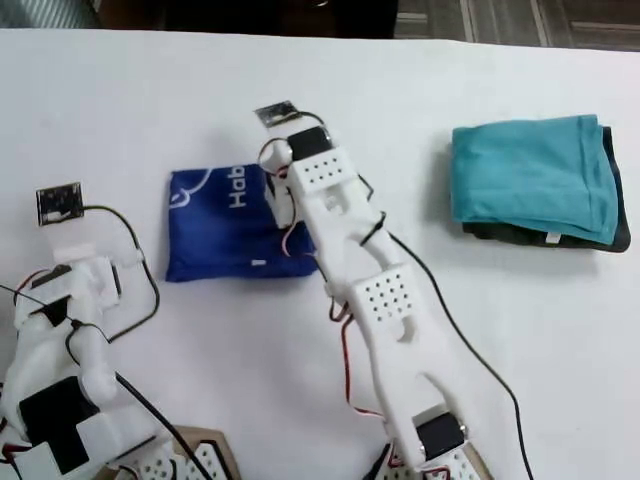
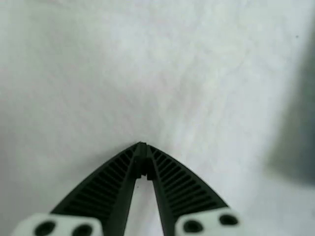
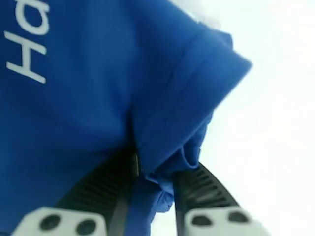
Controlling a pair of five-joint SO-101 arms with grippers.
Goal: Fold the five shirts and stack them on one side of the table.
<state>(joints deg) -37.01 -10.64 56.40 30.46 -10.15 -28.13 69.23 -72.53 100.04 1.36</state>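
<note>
A blue shirt [image 1: 225, 225] with white lettering lies folded on the white table [image 1: 120, 110], left of centre. My right gripper [image 3: 165, 164] is shut on a bunched fold at the blue shirt's [image 3: 98, 83] right edge; in the high view the right gripper [image 1: 283, 200] sits at that edge. A folded teal shirt [image 1: 530, 175] rests on a dark folded shirt [image 1: 610, 240] at the table's right side. My left gripper [image 2: 141, 150] is shut with nothing in it, just above bare tabletop, and the left arm [image 1: 70, 300] stands at the lower left.
Black cables trail from both arms across the table [image 1: 140, 290]. Wooden arm bases [image 1: 205, 450] sit at the front edge. Open tabletop lies at the far left and between the blue shirt and the stack.
</note>
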